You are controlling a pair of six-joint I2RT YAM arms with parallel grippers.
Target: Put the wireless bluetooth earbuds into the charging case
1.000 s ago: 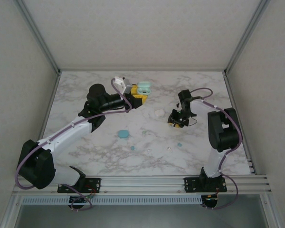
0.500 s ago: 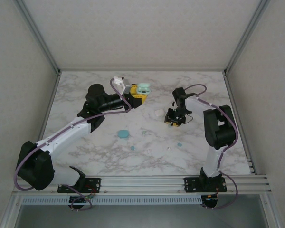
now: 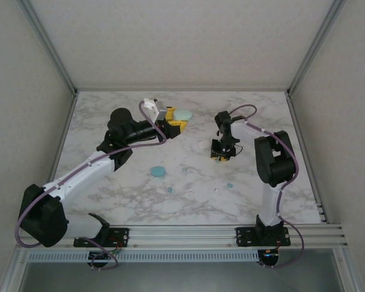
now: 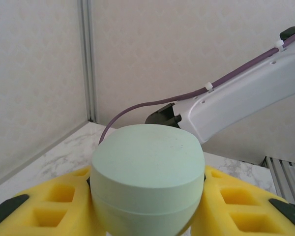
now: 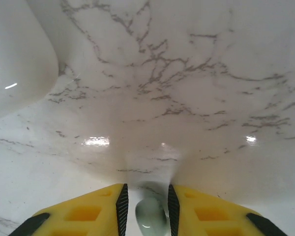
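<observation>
right end effector points down at the tabletop. its yellow fingers stand narrowly apart on either side of a pale bud lying on the marble. you can't tell from the wrist view whether they actually pinch it. a white glossy rounded body sits just off to the upper left of that view. your left end effector is clamped on the closed pale green case, out near the far middle of the tabletop. loose on the marble nearer the bases you have a teal case, a teal bud and a second teal bud, all well apart.
</observation>
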